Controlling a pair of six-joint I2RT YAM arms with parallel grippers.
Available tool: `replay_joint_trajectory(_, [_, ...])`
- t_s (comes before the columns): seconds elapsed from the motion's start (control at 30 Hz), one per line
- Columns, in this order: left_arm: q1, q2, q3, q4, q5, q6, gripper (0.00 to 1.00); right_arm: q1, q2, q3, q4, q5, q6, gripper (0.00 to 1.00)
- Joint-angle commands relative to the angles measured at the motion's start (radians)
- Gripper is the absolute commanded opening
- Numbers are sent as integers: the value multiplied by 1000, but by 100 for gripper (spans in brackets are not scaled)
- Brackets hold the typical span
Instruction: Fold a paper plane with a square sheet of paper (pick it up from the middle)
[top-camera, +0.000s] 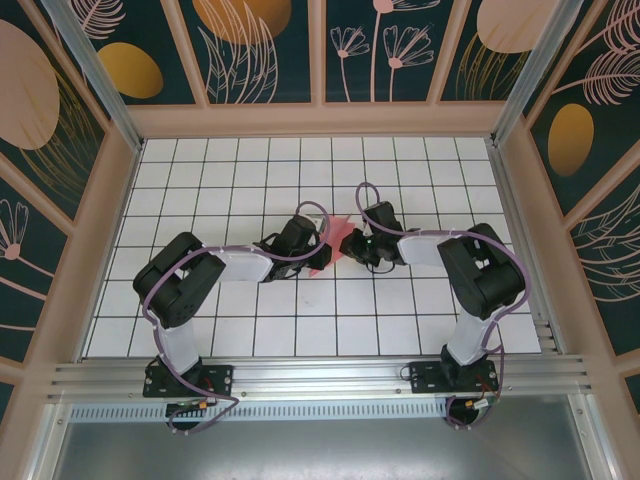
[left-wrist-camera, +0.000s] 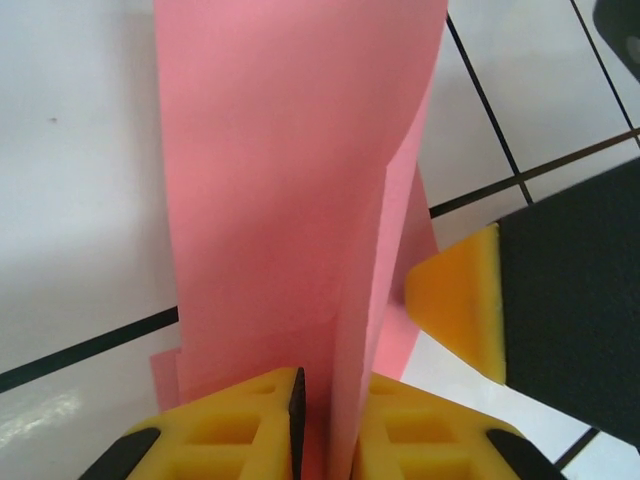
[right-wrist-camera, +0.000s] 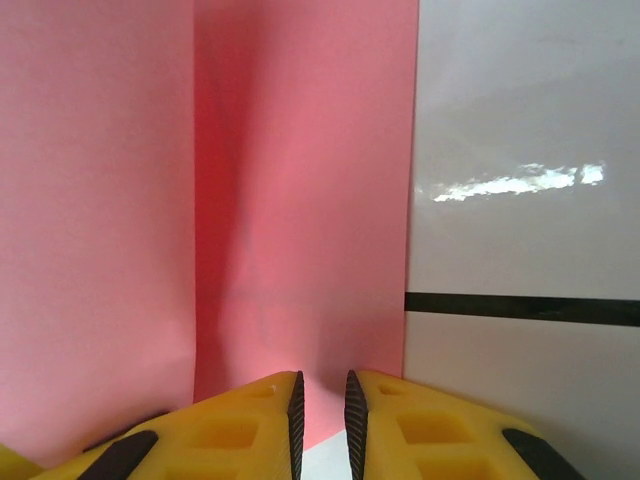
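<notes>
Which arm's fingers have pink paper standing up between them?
The left arm's fingers: a raised fold of thin salmon-pink paper enters their gap; under the right arm's fingers it lies flat.

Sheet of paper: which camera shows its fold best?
Left wrist view: the sheet of paper rises from the left gripper, its curled layers and edges distinct. Right wrist shows flat pink with one crease; top shows a small pink patch between the arms.

Count, one moment.
Arms: 2, left arm (top-camera: 180, 285) and right arm (top-camera: 485, 270).
Claws: 2, left claw (left-wrist-camera: 325, 390) and right claw (right-wrist-camera: 320, 390).
Yellow fingers (right-wrist-camera: 240, 420): 2 per claw.
Pink sheet of paper (left-wrist-camera: 280, 180): 1.
White-tiled counter (top-camera: 300, 330): 1.
</notes>
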Motion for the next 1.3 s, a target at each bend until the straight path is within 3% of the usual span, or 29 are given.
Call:
replay_joint_trajectory(0.0, [-5,21,9,32,38,-13,18,6,63,10,-26,23,11,24])
replay_joint_trajectory(0.33, [-1,41,10,58,70,-24,14,6,65,15,-34,24,8,24])
replay_joint_trajectory(1.03, [94,52,-63,179,234,-157,14,9,-31,82,-26,-12,-89,26])
replay_joint_trajectory(1.27, [102,61,-68,176,246,-158,15,21,-23,114,-27,-25,-112,31])
